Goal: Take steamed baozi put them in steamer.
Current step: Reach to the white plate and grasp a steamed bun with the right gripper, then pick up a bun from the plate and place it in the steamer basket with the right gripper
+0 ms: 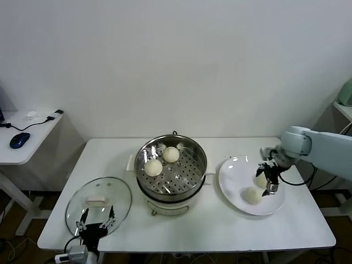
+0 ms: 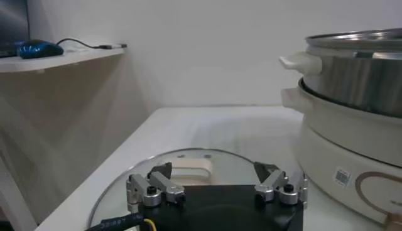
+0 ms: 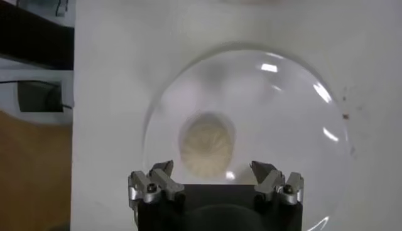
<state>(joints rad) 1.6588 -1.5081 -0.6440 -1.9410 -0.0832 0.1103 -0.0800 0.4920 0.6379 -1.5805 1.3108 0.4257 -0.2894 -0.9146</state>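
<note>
I see two buns [image 1: 162, 160] sitting dome-up on the perforated tray of the steamer [image 1: 171, 165] at mid-table, toward its far left side. They are round, so no long axis shows. Two more lie on the plate [image 1: 236, 193] to the steamer's right, pale cream and smooth. My right claw [image 1: 269, 179] hangs over the plate with its jaws spread wide, gripping nothing, above one bun [image 3: 206, 144]. The left claw [image 2: 214, 186] is parked open over the glass lid [image 1: 99, 204].
</note>
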